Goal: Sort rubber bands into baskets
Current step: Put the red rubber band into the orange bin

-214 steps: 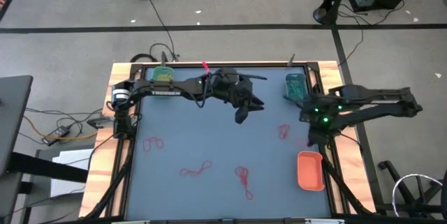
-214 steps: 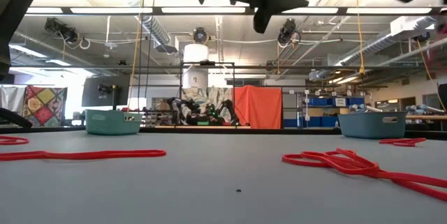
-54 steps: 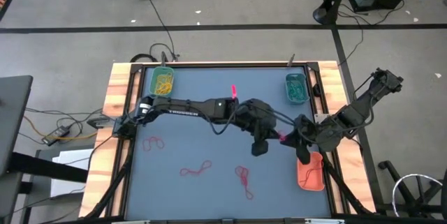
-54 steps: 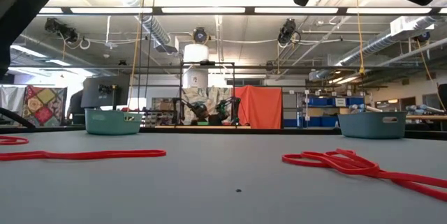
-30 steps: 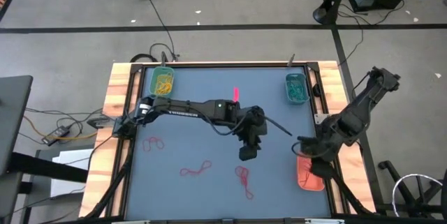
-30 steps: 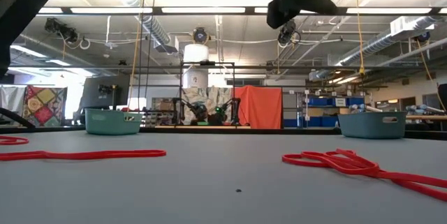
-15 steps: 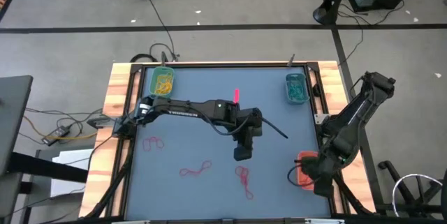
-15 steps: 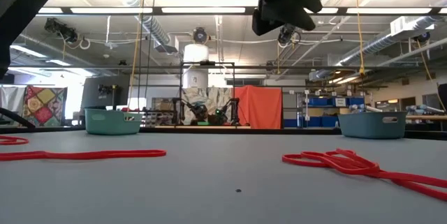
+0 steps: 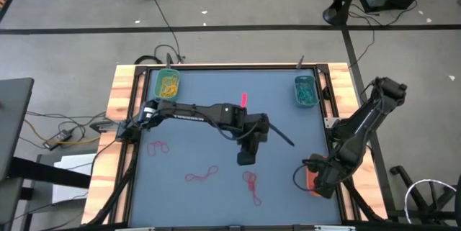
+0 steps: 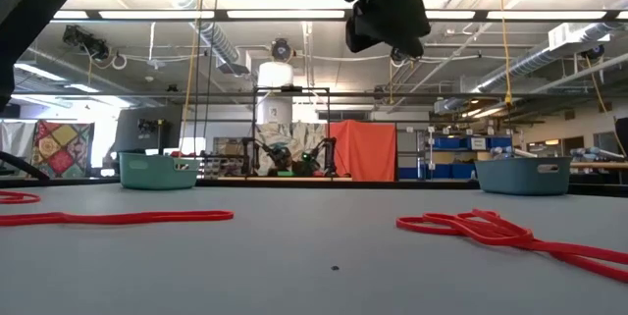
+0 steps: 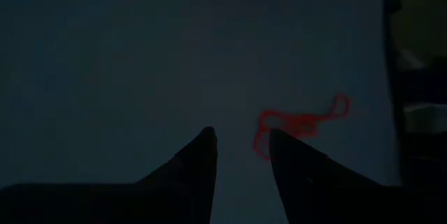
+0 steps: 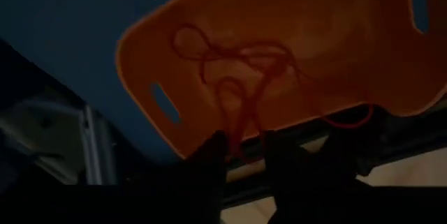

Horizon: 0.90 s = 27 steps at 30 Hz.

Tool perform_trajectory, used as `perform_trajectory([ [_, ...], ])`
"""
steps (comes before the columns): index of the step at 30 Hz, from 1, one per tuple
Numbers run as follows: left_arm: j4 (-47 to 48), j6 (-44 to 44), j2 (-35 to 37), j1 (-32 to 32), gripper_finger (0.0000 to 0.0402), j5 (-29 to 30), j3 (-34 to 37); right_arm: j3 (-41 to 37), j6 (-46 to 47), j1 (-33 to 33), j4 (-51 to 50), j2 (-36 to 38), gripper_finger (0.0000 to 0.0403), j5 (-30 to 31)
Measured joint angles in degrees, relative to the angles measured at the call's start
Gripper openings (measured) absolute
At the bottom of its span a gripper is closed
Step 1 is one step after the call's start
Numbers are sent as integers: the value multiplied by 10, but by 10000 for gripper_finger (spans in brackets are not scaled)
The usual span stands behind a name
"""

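Above the orange-red basket (image 12: pixel 293 49), our right gripper (image 12: pixel 244 147) is letting go of a tangle of red rubber bands (image 12: pixel 234 77) from its opening fingers, the loops dangling into the tray directly beneath it. Our left gripper (image 11: pixel 241 147) hangs over the dark mat with its fingers parted and empty, a red clump (image 11: pixel 297 123) lying on the mat just ahead of its tips.

We judge the drop to be the risky part: the strands sit close to the basket's near rim, and a loop still snagged on a finger when the jaws part could ride out with the arm or spill over the edge onto the table frame. On the left side, the parted fingers could close beside the thin clump rather than around it.

In the overhead view, the green basket (image 9: pixel 168 82) far beyond our left gripper holds yellow bands, the teal basket (image 9: pixel 305 91) holds blue-teal ones. Two more red clusters (image 9: pixel 157 147) (image 9: pixel 202 175) remain loose on the mat, off to that gripper's side.
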<state>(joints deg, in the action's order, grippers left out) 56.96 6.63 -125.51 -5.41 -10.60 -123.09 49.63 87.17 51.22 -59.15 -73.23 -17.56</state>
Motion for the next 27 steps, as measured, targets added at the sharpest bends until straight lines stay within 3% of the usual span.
perform_trajectory([
  [6,32,-4,0,-3,137,7,0,0,42,0,3,36,180,27],
  [11,50,-21,5,-8,137,-2,1,0,56,-6,3,72,222,56],
  [15,60,-31,40,-11,133,-6,1,0,26,-26,3,94,232,29],
  [22,132,-36,72,-13,131,33,0,0,-32,-68,37,122,231,61],
  [27,140,-38,73,-35,131,33,66,0,-48,-107,71,138,231,73],
])
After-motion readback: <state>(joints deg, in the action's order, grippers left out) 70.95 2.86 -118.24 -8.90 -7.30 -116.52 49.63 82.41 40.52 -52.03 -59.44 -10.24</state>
